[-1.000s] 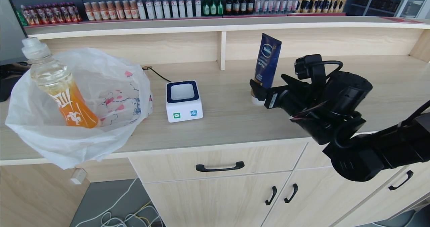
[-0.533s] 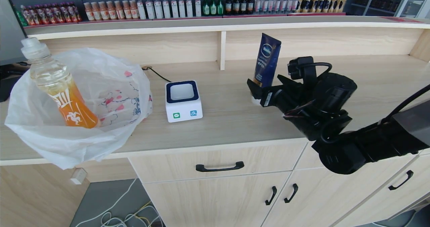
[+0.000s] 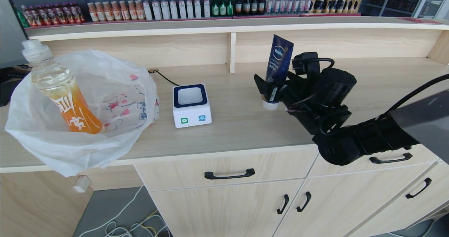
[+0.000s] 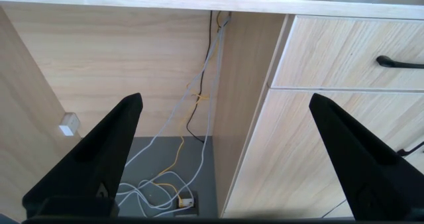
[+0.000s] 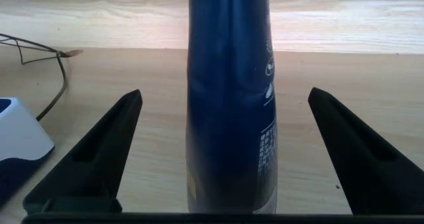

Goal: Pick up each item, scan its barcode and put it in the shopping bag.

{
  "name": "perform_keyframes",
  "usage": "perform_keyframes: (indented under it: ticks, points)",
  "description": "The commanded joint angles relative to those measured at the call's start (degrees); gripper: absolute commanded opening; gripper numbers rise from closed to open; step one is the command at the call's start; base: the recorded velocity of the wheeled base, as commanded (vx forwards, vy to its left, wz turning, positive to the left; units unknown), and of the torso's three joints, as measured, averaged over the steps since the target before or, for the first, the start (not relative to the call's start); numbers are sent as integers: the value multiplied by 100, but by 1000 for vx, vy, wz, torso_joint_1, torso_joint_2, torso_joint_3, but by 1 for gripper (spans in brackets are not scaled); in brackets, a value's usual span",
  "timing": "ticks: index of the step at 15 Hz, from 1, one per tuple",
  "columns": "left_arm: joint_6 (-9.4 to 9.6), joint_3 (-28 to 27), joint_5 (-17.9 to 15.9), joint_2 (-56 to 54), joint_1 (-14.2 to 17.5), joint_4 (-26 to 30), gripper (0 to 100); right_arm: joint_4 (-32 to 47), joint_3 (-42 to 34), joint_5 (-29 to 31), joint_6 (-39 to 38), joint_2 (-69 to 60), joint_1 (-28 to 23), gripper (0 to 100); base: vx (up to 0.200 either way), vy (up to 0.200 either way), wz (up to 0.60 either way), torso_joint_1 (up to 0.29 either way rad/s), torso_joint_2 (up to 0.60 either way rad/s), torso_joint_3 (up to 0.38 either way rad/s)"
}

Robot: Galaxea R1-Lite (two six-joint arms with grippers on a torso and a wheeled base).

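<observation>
Right gripper (image 3: 269,90) with fingers spread either side of a glossy dark-blue tube (image 3: 279,59), tube upright on its white cap on pale wood counter (image 3: 238,124), thin crinkled plastic bag (image 3: 115,75) holding an orange drink bottle (image 3: 66,96), left gripper (image 4: 225,101) likewise spread wide.
</observation>
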State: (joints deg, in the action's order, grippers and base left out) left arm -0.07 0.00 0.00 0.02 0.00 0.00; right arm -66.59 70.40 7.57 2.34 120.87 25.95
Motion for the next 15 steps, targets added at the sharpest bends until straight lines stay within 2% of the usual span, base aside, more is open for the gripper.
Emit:
perform_keyframes:
  ticks: [1, 12, 13, 15]
  points:
    - [-1, 0, 0, -2, -9, 0, 100, -4, 202, -1, 3, 183, -11, 100, 0, 0, 0, 0, 0, 0]
    - [-1, 0, 0, -2, 0, 0, 100, -4, 211, -1, 3, 350, -47, 100, 0, 0, 0, 0, 0, 0]
    - [-1, 0, 0, -2, -9, 0, 100, -4, 220, -1, 3, 350, -47, 0, 0, 0, 0, 0, 0, 0]
    - [-1, 0, 0, -2, 0, 0, 100, -12, 185, -10, -6, 341, -38, 0, 0, 0, 0, 0, 0, 0]
